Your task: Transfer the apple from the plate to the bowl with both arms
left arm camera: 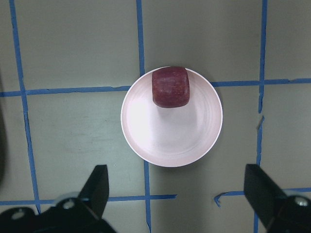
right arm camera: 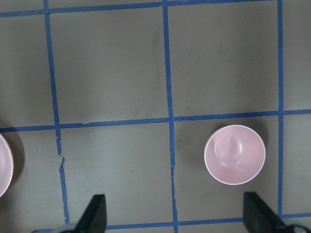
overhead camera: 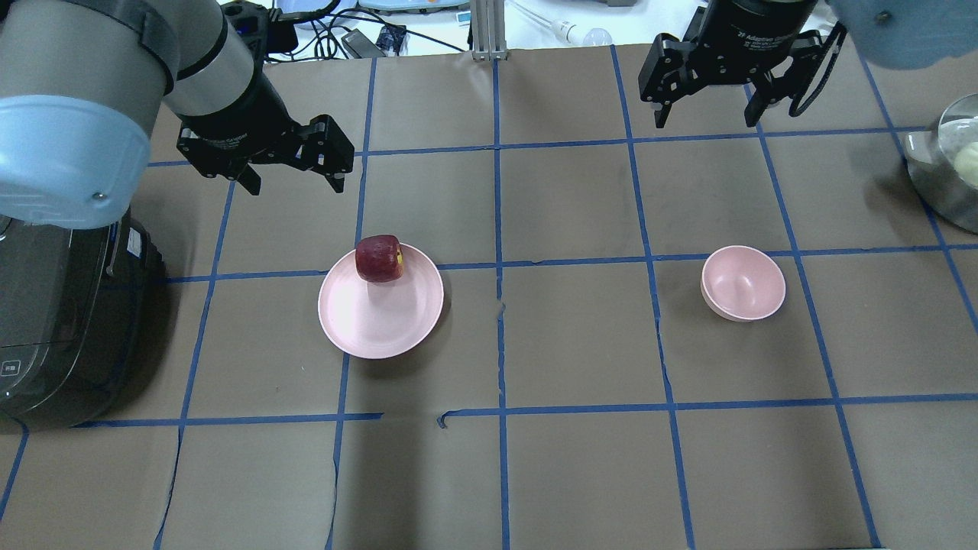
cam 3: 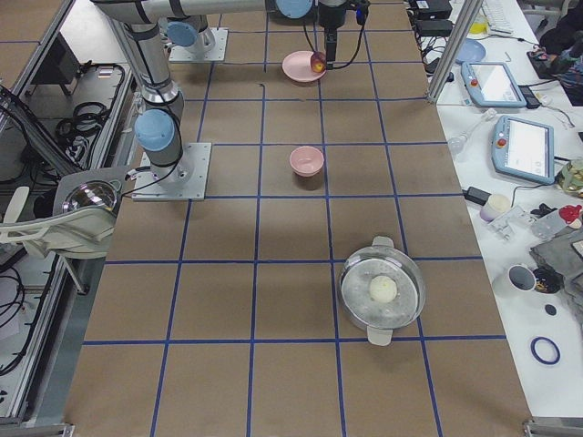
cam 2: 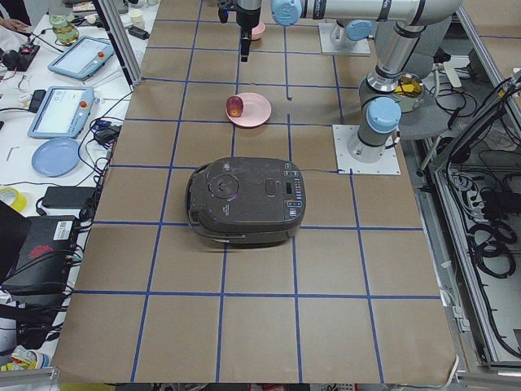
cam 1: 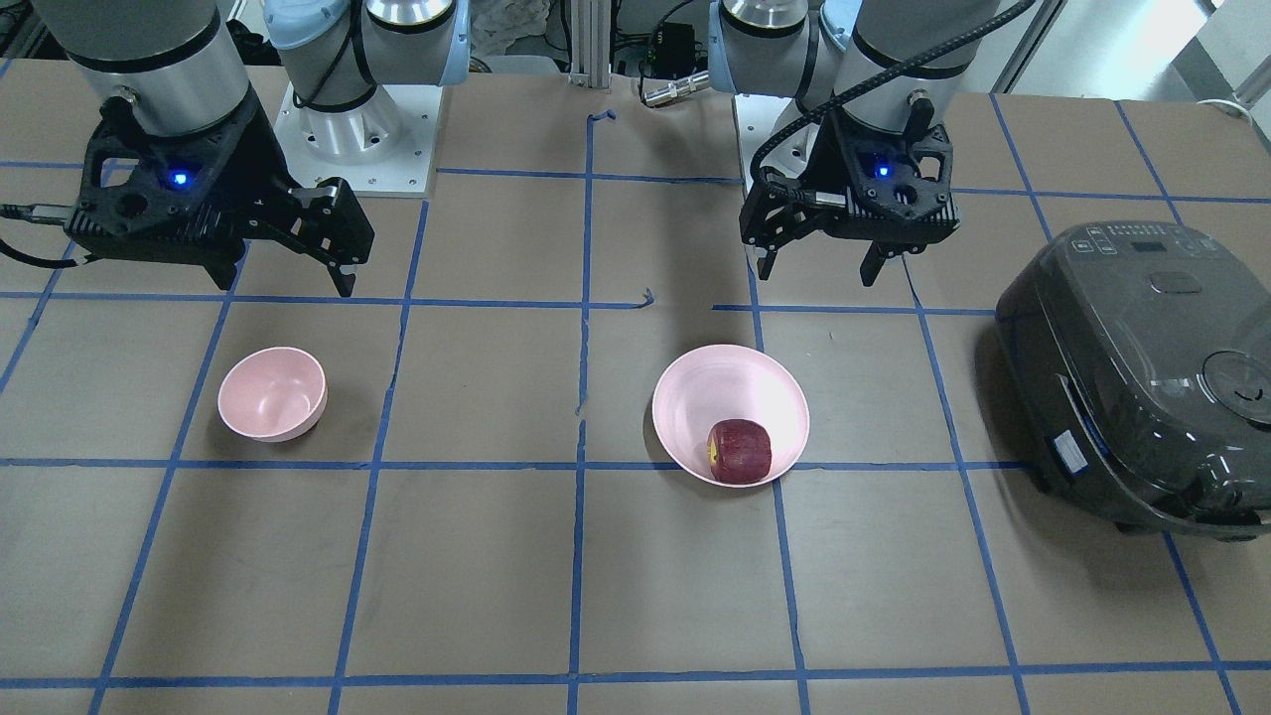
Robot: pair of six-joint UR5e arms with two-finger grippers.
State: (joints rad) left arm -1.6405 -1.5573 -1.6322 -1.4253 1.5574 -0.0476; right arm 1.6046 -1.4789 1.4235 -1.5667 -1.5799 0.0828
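The dark red apple (cam 1: 740, 450) lies at the rim of the wide pink plate (cam 1: 715, 387), on the side away from the robot; both show in the overhead view, apple (overhead camera: 379, 258) on plate (overhead camera: 382, 321). My left gripper (overhead camera: 294, 179) hangs open and empty above the table beyond the plate; its wrist view shows the apple (left arm camera: 170, 86) on the plate (left arm camera: 170, 141) between the spread fingers (left arm camera: 97, 187). The small deep pink bowl (overhead camera: 743, 283) stands empty to the right. My right gripper (overhead camera: 703, 118) is open and empty, high beyond the bowl (right arm camera: 234, 154).
A dark rice cooker (overhead camera: 53, 321) sits on the table's left end, near the left arm. A metal pot (overhead camera: 951, 164) with a pale round thing in it stands at the right end. Blue tape lines grid the brown table.
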